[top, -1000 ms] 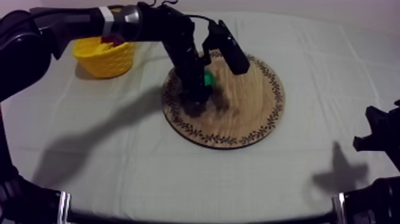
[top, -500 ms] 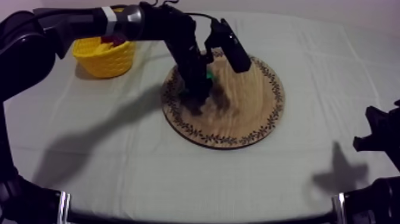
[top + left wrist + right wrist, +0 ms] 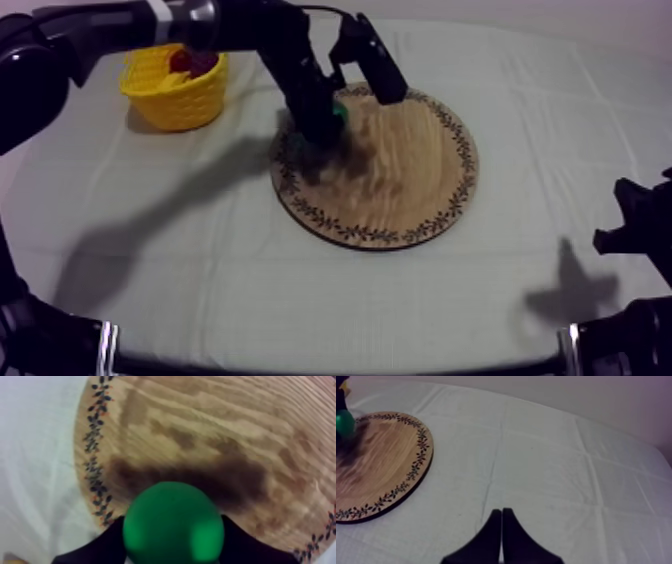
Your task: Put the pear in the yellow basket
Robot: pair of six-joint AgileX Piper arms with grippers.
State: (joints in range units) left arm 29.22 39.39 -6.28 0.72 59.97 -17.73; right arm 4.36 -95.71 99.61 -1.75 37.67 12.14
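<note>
Pear (image 3: 172, 526) clamped in our left gripper (image 3: 328, 120) over the wooden board (image 3: 410, 190); yellow basket (image 3: 175, 105) not yet reached; our right gripper (image 3: 501, 531) pressed together, idle.

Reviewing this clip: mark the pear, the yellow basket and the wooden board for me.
pear (image 3: 172, 523): left wrist view, middle of its green body.
yellow basket (image 3: 180, 105): top view, its front wall.
wooden board (image 3: 410, 175): top view, bare wood near its middle.

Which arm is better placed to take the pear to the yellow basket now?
Left. The left gripper is shut on the pear at the wooden board edge nearest the yellow basket. The right gripper lies shut on nothing over the cloth beyond the board's far side.
</note>
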